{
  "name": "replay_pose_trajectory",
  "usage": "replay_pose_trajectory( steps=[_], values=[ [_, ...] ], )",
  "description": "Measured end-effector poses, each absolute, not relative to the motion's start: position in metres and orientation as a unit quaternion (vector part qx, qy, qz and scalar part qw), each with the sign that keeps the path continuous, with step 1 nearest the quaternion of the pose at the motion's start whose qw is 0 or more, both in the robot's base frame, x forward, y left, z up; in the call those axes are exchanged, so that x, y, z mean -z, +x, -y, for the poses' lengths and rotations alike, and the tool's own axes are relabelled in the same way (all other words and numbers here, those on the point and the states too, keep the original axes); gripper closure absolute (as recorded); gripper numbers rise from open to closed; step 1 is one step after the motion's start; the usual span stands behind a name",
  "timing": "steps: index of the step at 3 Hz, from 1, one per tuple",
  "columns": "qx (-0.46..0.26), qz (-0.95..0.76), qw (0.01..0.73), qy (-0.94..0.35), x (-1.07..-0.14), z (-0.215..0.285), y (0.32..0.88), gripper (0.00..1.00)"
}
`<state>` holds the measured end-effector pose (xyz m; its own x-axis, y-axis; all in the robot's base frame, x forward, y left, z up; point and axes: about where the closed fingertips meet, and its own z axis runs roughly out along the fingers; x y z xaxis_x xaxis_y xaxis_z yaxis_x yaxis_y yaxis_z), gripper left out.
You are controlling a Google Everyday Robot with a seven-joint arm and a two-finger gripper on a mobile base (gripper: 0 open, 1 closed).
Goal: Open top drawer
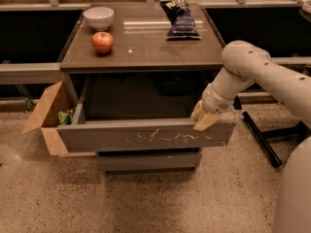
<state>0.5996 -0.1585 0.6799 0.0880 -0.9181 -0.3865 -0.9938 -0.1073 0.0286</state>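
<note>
The top drawer (pixel 146 137) is pulled well out of the grey-brown cabinet; its wide front bears pale squiggly scratches across the middle. Its inside is dark and looks empty. My gripper (pixel 201 119) hangs from the white arm at the right end of the drawer's top edge, its tan fingertips (pixel 206 122) resting on or hooked over the rim. A narrower drawer front (pixel 148 160) sits shut below it.
On the cabinet top (pixel 141 50) lie a red apple (pixel 102 41), a white bowl (pixel 98 17) and a dark chip bag (pixel 180 17). An open cardboard box (pixel 51 115) stands left of the drawer. Dark metal legs (pixel 262 140) cross the floor at right.
</note>
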Motion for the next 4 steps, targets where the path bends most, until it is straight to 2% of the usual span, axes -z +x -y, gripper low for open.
replay_pose_trajectory(
  steps=[3,4],
  values=[
    [-0.175,-0.651,0.133,-0.726,-0.6824,0.153,0.589,1.0],
    [-0.175,-0.651,0.133,-0.726,-0.6824,0.153,0.589,0.82]
  ],
)
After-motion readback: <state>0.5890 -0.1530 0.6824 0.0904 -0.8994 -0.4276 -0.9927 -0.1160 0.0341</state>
